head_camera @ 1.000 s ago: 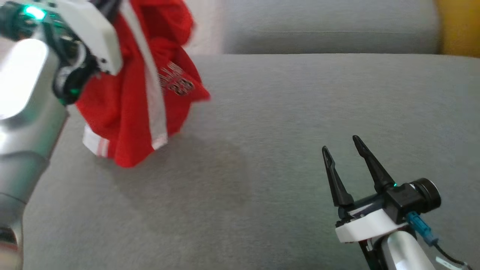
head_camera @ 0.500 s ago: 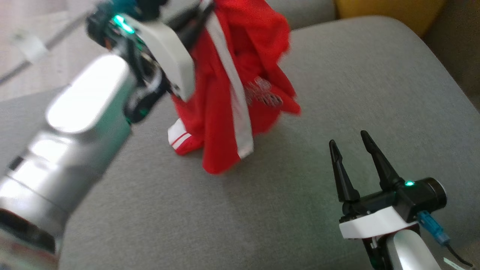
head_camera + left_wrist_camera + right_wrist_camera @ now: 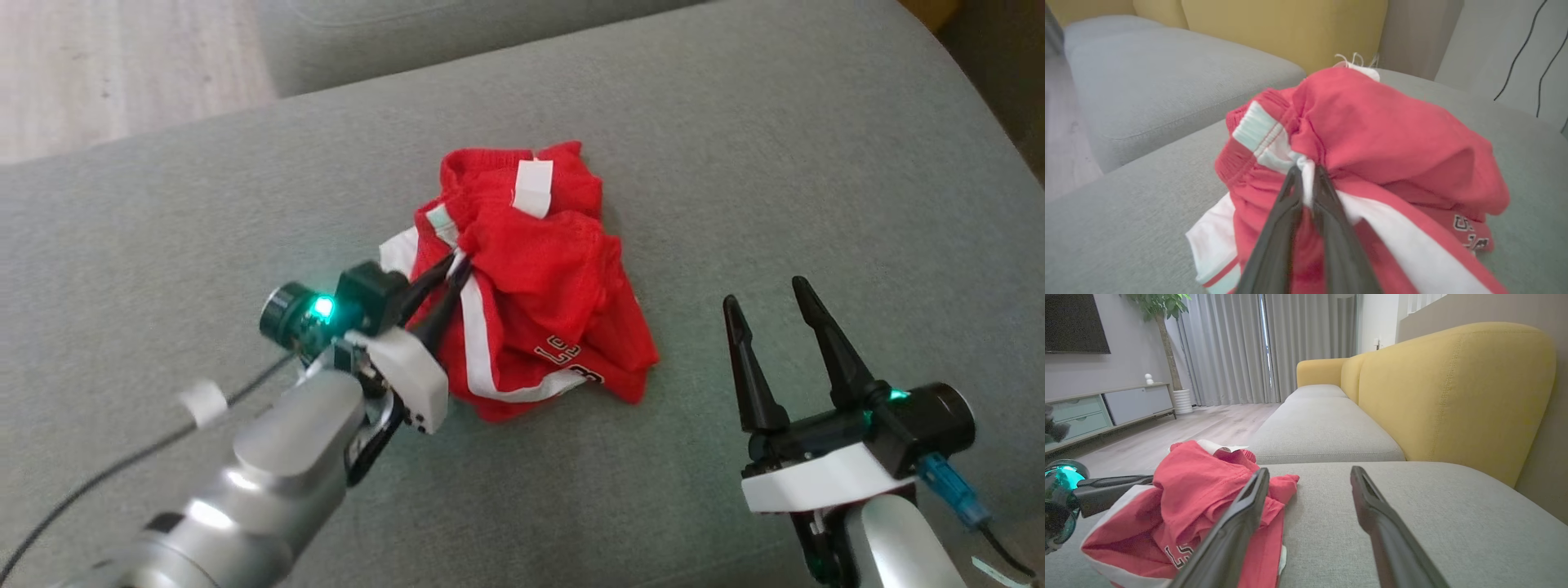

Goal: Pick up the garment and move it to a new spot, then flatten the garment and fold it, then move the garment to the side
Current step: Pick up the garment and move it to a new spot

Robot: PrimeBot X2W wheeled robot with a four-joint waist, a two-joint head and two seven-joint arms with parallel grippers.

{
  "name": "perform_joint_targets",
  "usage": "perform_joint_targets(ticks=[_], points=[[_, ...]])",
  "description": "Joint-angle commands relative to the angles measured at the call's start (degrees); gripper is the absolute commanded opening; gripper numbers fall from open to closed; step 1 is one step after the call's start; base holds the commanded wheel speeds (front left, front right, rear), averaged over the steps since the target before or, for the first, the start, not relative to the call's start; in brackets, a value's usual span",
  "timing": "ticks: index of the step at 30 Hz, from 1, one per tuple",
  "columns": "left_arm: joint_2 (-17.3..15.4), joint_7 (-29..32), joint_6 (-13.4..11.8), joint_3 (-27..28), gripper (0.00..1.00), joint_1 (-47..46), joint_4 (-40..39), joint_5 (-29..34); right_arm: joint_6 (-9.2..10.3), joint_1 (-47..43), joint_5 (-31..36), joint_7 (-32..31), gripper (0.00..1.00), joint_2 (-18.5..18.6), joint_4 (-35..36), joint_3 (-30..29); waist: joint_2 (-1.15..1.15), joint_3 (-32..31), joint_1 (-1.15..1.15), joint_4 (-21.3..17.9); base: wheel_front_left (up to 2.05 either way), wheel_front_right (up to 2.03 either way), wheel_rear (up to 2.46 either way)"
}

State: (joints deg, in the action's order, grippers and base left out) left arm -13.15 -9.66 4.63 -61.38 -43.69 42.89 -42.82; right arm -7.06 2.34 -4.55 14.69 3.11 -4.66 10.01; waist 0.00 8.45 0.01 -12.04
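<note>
The garment (image 3: 539, 278) is a pair of red shorts with white side stripes and a white label, lying bunched up in the middle of the grey sofa cushion (image 3: 816, 163). My left gripper (image 3: 459, 263) reaches in from the lower left, shut on a pinch of the garment's white stripe by the waistband. In the left wrist view its fingers (image 3: 1327, 196) meet on white cloth, with the garment (image 3: 1392, 134) heaped beyond them. My right gripper (image 3: 765, 294) stands open to the right of the garment, apart from it and holding nothing. The right wrist view shows the garment (image 3: 1196, 477) left of the right gripper (image 3: 1309, 471).
A yellow sofa back (image 3: 1453, 396) rises along the far side, and a second grey cushion (image 3: 1323, 428) adjoins this one. Wooden floor (image 3: 122, 65) lies past the cushion's edge. A low cabinet (image 3: 1098, 412) and a potted plant (image 3: 1167, 335) stand across the room.
The head camera has swung. The garment hung from my raised left gripper before; now it lies heaped on the cushion, with the left gripper lowered and still gripping it. The right gripper has stayed open.
</note>
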Motion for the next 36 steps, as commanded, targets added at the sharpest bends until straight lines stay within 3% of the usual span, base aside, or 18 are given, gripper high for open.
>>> perform_joint_targets(ticks=[1,4,9,13,16,20,27,31,36], points=[[-0.2,-3.1,-1.8,2.4,1.00,-1.5,-0.1,0.9,-0.43,1.5,-0.2,0.3,1.00,-0.2,1.5,0.9,0.00,-1.1,-0.01,1.5,0.00,0.00,0.00],[1.3,-5.2,-5.6,5.8,1.00,1.6,-1.3,1.2,-0.43,0.4,0.2,0.3,1.00,-0.2,1.2,0.3,0.00,-2.7,-0.01,3.3,0.00,0.00,0.00],[0.3,-5.3,-11.0,15.6,1.00,11.4,-16.2,7.9,-0.43,-1.1,0.8,0.3,1.00,-0.2,1.0,-0.7,0.00,-4.7,-0.01,5.5,0.00,0.00,0.00],[-0.3,-5.3,-14.1,22.6,1.00,23.0,-28.6,14.2,-0.43,-2.5,1.0,0.3,1.00,-0.2,0.9,-1.9,0.00,-6.2,-0.01,6.8,0.00,0.00,0.00],[0.4,-5.3,-14.9,25.8,1.00,30.3,-35.2,18.6,-0.43,-3.9,0.9,0.3,1.00,-0.2,0.8,-2.6,0.00,-7.1,-0.01,7.5,0.00,0.00,0.00],[1.1,-5.3,-14.7,27.0,1.00,35.0,-39.4,22.8,-0.43,-4.9,1.1,0.3,1.00,-0.2,0.5,-2.7,0.00,-7.5,-0.01,7.3,0.00,0.00,0.00],[1.3,-5.3,-11.6,25.9,1.00,37.4,-40.0,29.1,-0.43,-5.2,1.1,0.3,1.00,-0.2,0.2,-2.3,0.00,-7.0,-0.01,3.2,0.00,0.00,0.00],[2.1,-5.3,-7.9,24.1,1.00,33.9,-34.9,29.2,-0.43,-5.0,0.5,0.3,1.00,-0.2,0.9,-2.2,0.00,-4.9,-0.01,-0.1,0.00,0.00,0.00],[3.8,-2.9,-4.4,22.3,1.00,22.9,-26.9,31.6,-0.43,-3.9,-0.4,0.3,1.00,-0.2,1.6,-2.0,0.00,-0.5,-0.01,-3.7,0.00,0.00,0.00]])
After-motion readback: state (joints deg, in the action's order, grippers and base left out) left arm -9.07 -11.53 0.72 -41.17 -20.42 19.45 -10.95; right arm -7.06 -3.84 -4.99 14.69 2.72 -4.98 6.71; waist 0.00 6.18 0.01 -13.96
